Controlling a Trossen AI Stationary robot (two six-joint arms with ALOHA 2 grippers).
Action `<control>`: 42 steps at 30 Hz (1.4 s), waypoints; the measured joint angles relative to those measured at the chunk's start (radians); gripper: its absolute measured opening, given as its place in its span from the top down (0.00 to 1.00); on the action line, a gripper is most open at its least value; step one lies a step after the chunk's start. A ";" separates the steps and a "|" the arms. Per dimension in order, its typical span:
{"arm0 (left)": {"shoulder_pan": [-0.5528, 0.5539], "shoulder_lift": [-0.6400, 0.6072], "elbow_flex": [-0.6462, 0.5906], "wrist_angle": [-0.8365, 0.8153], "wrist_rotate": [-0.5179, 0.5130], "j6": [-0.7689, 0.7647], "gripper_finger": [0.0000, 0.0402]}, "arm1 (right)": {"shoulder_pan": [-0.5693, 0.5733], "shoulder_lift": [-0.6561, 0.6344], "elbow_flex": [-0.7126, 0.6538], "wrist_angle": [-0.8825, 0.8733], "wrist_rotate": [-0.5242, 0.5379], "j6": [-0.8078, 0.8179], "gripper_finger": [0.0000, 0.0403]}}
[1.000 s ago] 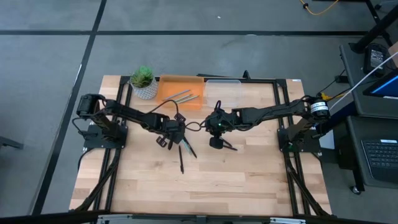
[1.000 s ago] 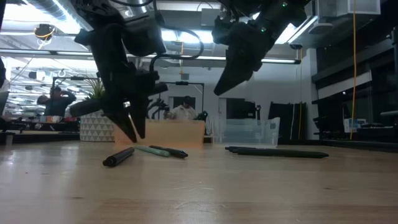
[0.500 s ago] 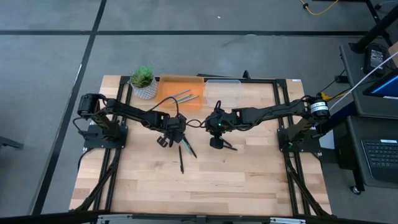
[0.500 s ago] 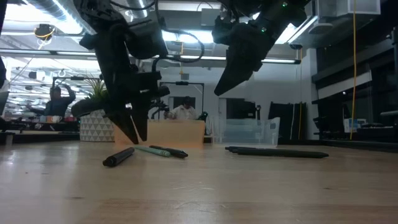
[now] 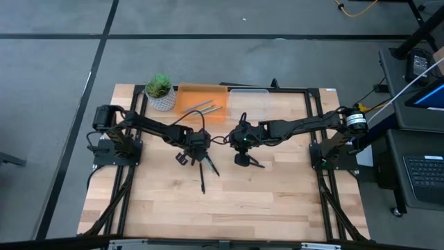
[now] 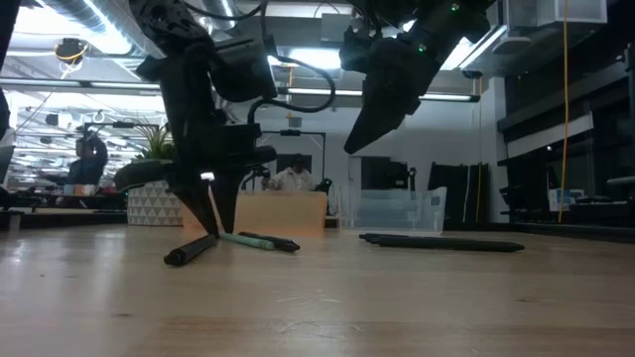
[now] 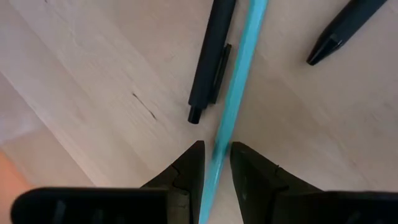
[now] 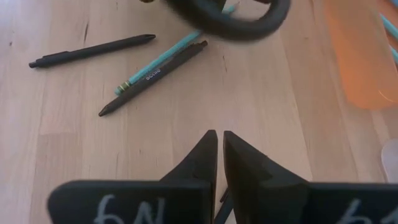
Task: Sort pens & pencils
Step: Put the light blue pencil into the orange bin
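Left gripper [image 7: 216, 163] lowered; wrist view: straddles teal pencil [image 7: 239, 87].

The left claw [image 5: 199, 157] sits over the dark pens [image 5: 203, 175] mid-table; the right claw [image 5: 242, 159] hovers beside.

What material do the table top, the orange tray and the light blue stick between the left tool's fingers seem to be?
Table top: wood, likely, pale planks with visible grain, matte. Orange tray: probably plastic, translucent in the right wrist view. Light blue stick at the left tool: a painted pencil, perhaps wood, smooth with slight sheen; the core is not visible.
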State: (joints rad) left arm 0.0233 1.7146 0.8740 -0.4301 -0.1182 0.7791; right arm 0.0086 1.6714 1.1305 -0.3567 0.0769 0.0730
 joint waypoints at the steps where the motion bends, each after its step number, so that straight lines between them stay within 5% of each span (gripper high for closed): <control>1: -0.006 0.002 0.007 -0.007 -0.001 -0.003 0.81 | 0.000 0.000 0.000 0.000 0.000 0.000 0.93; 7: -0.020 0.002 0.012 -0.007 0.006 -0.048 0.83 | 0.001 0.000 0.000 -0.003 -0.001 0.000 0.93; 16: -0.020 0.002 0.014 -0.019 0.027 -0.145 0.98 | 0.002 0.000 0.000 -0.005 -0.003 0.027 0.93; 42: -0.023 -0.005 0.013 -0.036 0.013 -0.179 0.98 | 0.006 0.000 0.000 -0.016 -0.003 0.025 0.93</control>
State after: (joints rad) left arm 0.0000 1.7092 0.8875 -0.4661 -0.1051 0.6005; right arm 0.0147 1.6715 1.1305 -0.3729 0.0742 0.0982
